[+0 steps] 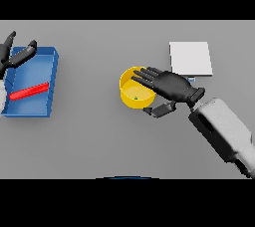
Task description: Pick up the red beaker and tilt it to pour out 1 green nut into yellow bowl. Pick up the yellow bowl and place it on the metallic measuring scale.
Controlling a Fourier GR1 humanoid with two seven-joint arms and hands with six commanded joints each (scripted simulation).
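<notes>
The right robot hand (172, 85) lies over the near right part of the yellow bowl (130, 87), its dark fingers (144, 76) stretched nearly straight across the rim and over the bowl's hollow, while the thumb (158, 110) curls in beneath near the bowl's outer wall on the near side. Fingers above and thumb below are not closed on the rim, so this robot hand is only reaching toward the bowl. Its white and grey forearm (226, 131) comes in from the lower right at a slant, wrist bent toward the bowl.

The yellow bowl is round with smooth, plain walls and sits on the grey counter (99, 141) near the middle; a small green nut (135, 97) lies on its floor. Just beyond the right robot hand, the metallic measuring scale (191, 58) is a flat, pale, square plate, apart from the bowl.

At the far left, the left robot hand (15, 54) hovers over the far edge of a blue rectangular tray (50, 76), fingers spread and relaxed, holding nothing. The red beaker (30, 91) lies on its side in the tray, a long slim shape resting aslant
</notes>
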